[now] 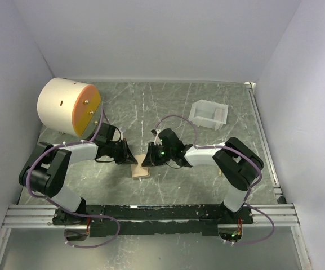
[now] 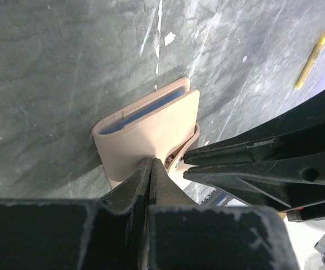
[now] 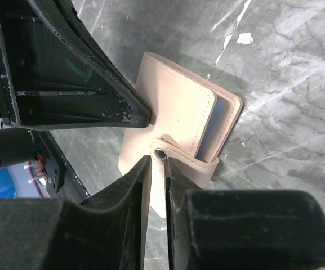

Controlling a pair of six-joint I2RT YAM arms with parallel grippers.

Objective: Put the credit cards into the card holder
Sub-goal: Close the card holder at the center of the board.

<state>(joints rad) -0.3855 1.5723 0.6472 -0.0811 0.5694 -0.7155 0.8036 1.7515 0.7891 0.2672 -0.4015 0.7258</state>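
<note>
— What stood around it from above?
— The card holder (image 1: 140, 172) lay near the middle of the table (image 1: 168, 101), between the left gripper (image 1: 132, 160) and the right gripper (image 1: 147, 160). A cream cylinder (image 1: 61, 104) stood far left and a white tray (image 1: 209, 114) far right
— And the left wrist?
— Its fingers were pressed together, tips against the tan face. A thin yellow stick (image 2: 311, 59) lay well apart
— The right wrist?
— Fingers nearly closed, at the snap strap (image 3: 190, 160), with the left fingers crowding that corner
</note>
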